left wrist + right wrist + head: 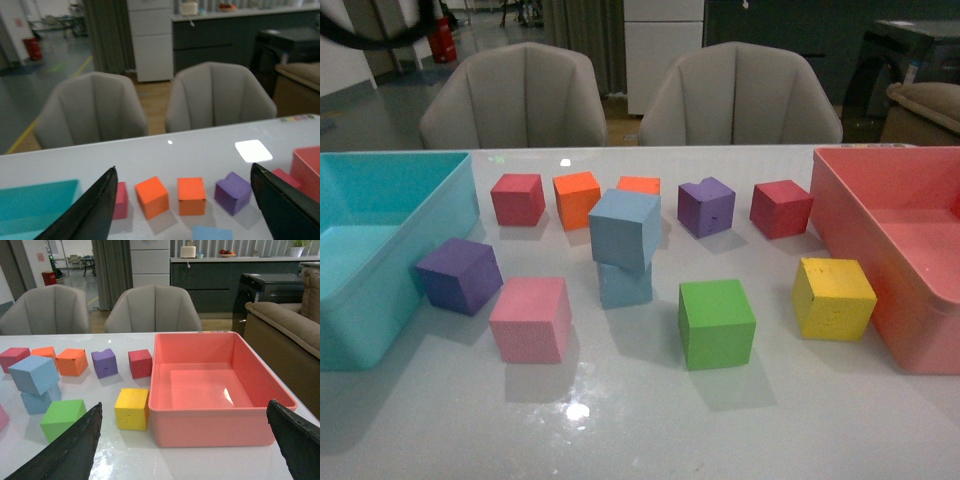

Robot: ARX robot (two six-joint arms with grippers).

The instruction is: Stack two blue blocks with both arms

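Stack status: the upper blue block [625,229] is sitting on the lower blue block [625,284], turned out of line with it and overhanging its edges; the right wrist view is showing the same pair, upper [33,374] over lower [40,400].
Stack location: the pair is standing near the middle of the table [640,420], between the pink block [530,318] and the green block [716,322], in front of the orange blocks [577,198].
Left gripper [185,200]: its fingers are standing wide apart and holding nothing; it is looking over the far row of blocks from above the table.
Right gripper [185,440]: its fingers are standing wide apart and holding nothing; it is facing the red bin [215,385].
Arms in front view: a blurred part of an arm is showing at the top left corner.
Work done: judging by the layout, the placing step is appearing complete, as both blocks are standing free of the grippers.
Work left: judging by the skewed top block, the stack is looking only moderately secure; nothing further is appearing necessary unless it is slipping.
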